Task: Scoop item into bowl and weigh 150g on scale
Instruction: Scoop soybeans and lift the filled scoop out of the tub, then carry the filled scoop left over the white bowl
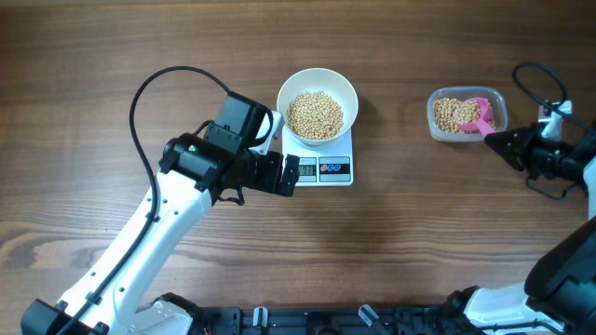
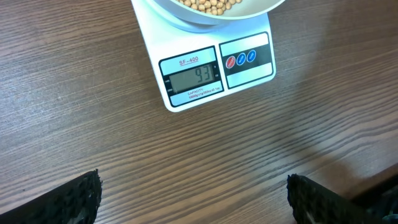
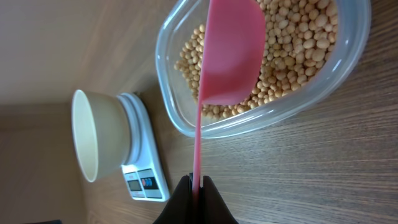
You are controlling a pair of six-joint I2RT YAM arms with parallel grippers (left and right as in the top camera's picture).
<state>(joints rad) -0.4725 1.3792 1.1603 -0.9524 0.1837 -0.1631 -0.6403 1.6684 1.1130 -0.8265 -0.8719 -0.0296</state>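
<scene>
The white bowl (image 1: 318, 105) holds tan beans (image 1: 315, 114) and sits on the white scale (image 1: 323, 167), whose display (image 2: 191, 77) reads 93. My left gripper (image 1: 289, 174) hovers just left of the scale's front edge, open with nothing between its fingers (image 2: 81, 198). At the right, my right gripper (image 1: 491, 140) is shut on the handle of a pink scoop (image 3: 231, 53), whose head rests over the beans (image 3: 292, 37) in the clear tub (image 1: 467, 113). The bowl (image 3: 98, 134) and scale (image 3: 145, 177) also show in the right wrist view.
Bare brown wooden tabletop (image 1: 419, 242) surrounds everything. A black cable (image 1: 535, 79) loops near the right arm at the far right edge. The left arm's white body (image 1: 140, 247) stretches from the bottom left corner.
</scene>
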